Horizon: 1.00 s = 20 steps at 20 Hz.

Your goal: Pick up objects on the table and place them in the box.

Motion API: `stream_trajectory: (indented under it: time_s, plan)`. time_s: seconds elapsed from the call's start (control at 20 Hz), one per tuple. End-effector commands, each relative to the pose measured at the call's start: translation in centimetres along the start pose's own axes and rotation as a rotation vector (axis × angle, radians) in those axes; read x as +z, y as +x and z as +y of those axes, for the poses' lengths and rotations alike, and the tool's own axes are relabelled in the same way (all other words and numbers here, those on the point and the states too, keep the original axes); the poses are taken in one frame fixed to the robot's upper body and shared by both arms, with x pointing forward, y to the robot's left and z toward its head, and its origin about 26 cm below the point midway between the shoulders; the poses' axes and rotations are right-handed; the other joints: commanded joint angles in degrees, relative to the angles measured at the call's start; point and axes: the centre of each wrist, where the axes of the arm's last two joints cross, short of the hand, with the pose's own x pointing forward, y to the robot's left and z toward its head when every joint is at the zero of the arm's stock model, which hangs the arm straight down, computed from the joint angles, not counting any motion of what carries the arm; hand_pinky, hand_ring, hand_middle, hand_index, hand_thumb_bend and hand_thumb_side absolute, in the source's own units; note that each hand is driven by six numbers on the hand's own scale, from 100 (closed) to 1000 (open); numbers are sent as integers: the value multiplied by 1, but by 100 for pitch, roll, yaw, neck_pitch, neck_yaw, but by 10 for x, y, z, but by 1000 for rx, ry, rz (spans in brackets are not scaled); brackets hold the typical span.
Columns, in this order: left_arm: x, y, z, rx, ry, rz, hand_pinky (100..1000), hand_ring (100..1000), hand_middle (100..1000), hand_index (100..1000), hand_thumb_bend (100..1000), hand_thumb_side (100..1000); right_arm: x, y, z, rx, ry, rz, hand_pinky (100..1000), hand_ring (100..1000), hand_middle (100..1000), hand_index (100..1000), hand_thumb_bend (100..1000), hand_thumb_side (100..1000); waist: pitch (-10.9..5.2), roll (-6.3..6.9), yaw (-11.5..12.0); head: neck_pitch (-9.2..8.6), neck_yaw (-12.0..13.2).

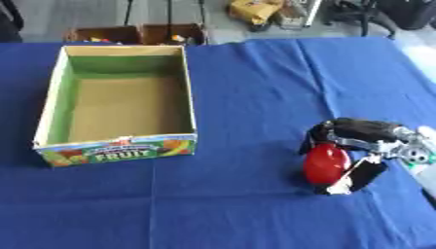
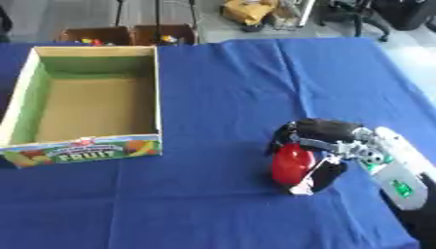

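Red rounded object [image 2: 292, 163] — glossy, apple-like or pepper-like, can't tell which — sits low on the blue cloth at the right side of the bench [image 1: 247, 97], well apart from the box. Right hand [image 2: 328, 141] is on it: black fingers [image 2: 308, 129] arch over the top and far side, thumb [image 2: 322, 176] comes up from the near side, white tip at the bottom. So the fingers are curled round the red object, gripping it. Whether it's lifted or resting on the cloth — cannot tell, it looks at or just above the surface. The silver wrist and a white forearm part with green marks run off toward the lower right edge.

Box [image 1: 53, 97] stands at the left, upright, open top, cardboard with green inner walls and a brown floor; the front panel shows fruit pictures and the word FRUIT. Nothing visible inside it. Cloth is creased in straight fold lines across the bench.

Beyond the far edge: two brown crates [image 1: 140, 33] with small coloured things in them, a yellowish bag [image 1: 254, 9] on the floor, chair legs.

Left hand not seen in either view.
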Motion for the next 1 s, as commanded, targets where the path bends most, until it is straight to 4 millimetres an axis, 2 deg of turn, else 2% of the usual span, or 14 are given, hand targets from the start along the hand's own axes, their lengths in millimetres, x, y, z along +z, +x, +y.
stream_trajectory:
  time_s: [0.05, 0.15, 0.25, 0.3, 0.45, 0.55, 0.6, 0.75, 1.0]
  plan:
    - [-7, 5, -2, -8, -22, -27, 706, 688, 762, 911, 100, 938, 3, -2, -7, 7, -27, 11, 274, 538, 566, 738, 419, 352, -81, 5, 1, -35, -13]
    - [-7, 5, -2, -9, -21, -26, 707, 689, 762, 911, 100, 938, 3, -2, -7, -2, -35, 13, 261, 527, 568, 743, 402, 325, -78, 5, -2, -33, -13]
    - [-7, 5, -2, -10, -20, -26, 708, 690, 762, 911, 100, 939, 3, -3, -6, -15, -39, 15, 283, 537, 581, 769, 422, 307, -73, 5, -6, -32, -13]
    - [-7, 5, -2, -10, -20, -26, 708, 689, 762, 911, 100, 939, 3, -3, -5, -19, -35, 14, 335, 571, 610, 788, 461, 314, -70, 5, -7, -30, -11]
    - [-8, 5, -2, -9, -23, -26, 708, 688, 762, 911, 100, 939, 3, -2, -6, -5, -14, 10, 391, 618, 668, 819, 570, 378, -59, 5, -12, -27, -5]
    - [-8, 5, -2, -9, -23, -27, 708, 689, 762, 911, 100, 938, 4, -2, -6, 11, -1, 8, 383, 603, 655, 806, 503, 328, -56, 4, -16, -27, -7]
    - [-8, 5, -2, -9, -22, -27, 708, 689, 762, 911, 100, 939, 4, -2, -5, 12, 5, 11, 370, 588, 641, 791, 476, 255, -55, 4, -18, -28, -10]
    - [-8, 5, -2, -8, -22, -27, 709, 689, 761, 910, 100, 941, 4, -3, -4, 0, 7, 20, 329, 548, 609, 765, 432, 180, -53, 7, -17, -34, -17]
    - [-8, 5, -2, -6, -23, -27, 709, 688, 761, 910, 100, 942, 4, -3, -4, -22, -10, 23, 319, 532, 597, 739, 373, 177, -48, 8, -23, -41, -27]
